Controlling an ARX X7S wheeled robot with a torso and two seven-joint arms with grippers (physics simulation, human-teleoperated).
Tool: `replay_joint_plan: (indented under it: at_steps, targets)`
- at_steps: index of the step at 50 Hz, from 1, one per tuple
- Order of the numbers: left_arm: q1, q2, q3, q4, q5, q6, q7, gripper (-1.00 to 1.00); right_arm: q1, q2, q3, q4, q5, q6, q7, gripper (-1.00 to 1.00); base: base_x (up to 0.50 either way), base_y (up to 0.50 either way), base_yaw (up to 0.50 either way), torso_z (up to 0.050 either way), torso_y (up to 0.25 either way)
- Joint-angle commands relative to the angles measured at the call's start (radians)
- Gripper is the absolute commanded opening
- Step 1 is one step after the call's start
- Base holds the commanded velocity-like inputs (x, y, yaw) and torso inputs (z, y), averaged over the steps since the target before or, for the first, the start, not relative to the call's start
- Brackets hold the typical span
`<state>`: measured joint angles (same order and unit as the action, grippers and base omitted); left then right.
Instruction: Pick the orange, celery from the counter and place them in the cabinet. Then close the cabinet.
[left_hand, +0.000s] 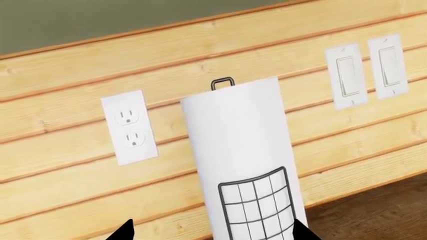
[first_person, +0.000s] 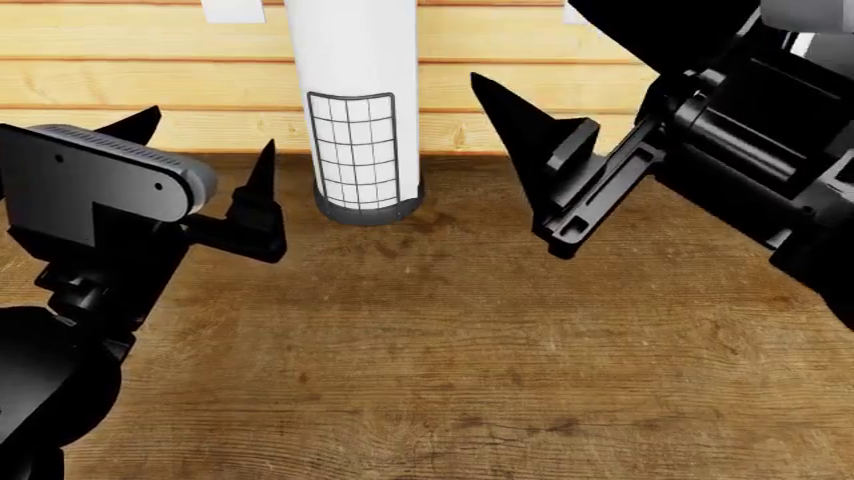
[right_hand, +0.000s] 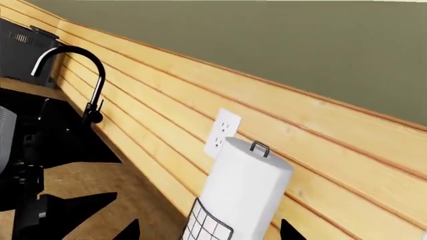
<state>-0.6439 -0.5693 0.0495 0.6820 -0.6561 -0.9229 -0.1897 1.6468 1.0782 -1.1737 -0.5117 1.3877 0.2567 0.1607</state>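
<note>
Brown wood-grain worktop (first_person: 441, 370) fills the head view, backed by a wall of pale horizontal planks (first_person: 641, 80). A white paper towel roll (first_person: 356, 100) stands upright in a black wire holder on the worktop, close against the planks. The left end effector (first_person: 200, 165) hovers to one side of the roll, its black pointed fingers spread wide with nothing between them; its wrist view looks straight at the roll (left_hand: 240, 160), with a white outlet (left_hand: 129, 127) on the wall beside it and two white light switches (left_hand: 367, 72) on the other side. The right end effector (first_person: 527, 160) hangs on the roll's other side, also spread wide and empty. Its wrist view shows the roll (right_hand: 240, 195) and, farther along the wall, a black curved faucet (right_hand: 80, 75). Neither orange, celery nor cabinet shows in any view.
</note>
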Motion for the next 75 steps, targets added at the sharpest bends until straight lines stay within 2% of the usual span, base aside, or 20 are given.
replay_joint_plan:
  at_steps: [1, 12, 32, 42, 57, 75]
  targets:
    - [0.0, 0.0, -0.005, 0.012, -0.009, -0.004, -0.009, 1.0, -0.1, 0.042, -0.01, -0.019, -0.033, -0.087, 0.039, 1.0, 0.0, 0.0, 0.0, 0.0, 0.0]
    - [-0.003, 0.001, -0.01, 0.014, -0.012, 0.003, -0.014, 1.0, -0.25, 0.097, -0.007, -0.047, -0.142, -0.277, 0.183, 1.0, 0.0, 0.0, 0.0, 0.0, 0.0]
    - [-0.008, 0.006, -0.008, 0.02, -0.019, 0.005, -0.025, 1.0, -0.379, 0.174, -0.019, -0.064, -0.239, -0.411, 0.333, 1.0, 0.0, 0.0, 0.0, 0.0, 0.0]
    - [-0.008, 0.008, -0.007, 0.027, -0.025, 0.004, -0.032, 1.0, -0.415, 0.176, -0.028, -0.056, -0.249, -0.447, 0.34, 1.0, -0.07, -0.07, 0.0, 0.0, 0.0]
    - [-0.007, 0.009, 0.001, 0.022, -0.024, 0.014, -0.034, 1.0, -0.428, 0.148, -0.034, -0.028, -0.252, -0.437, 0.351, 1.0, -0.43, -0.17, 0.0, 0.0, -0.001]
    - [-0.014, 0.008, 0.015, 0.02, -0.022, 0.018, -0.036, 1.0, -0.446, 0.117, -0.038, 0.017, -0.248, -0.435, 0.367, 1.0, 0.01, -0.48, 0.0, 0.0, 0.0]
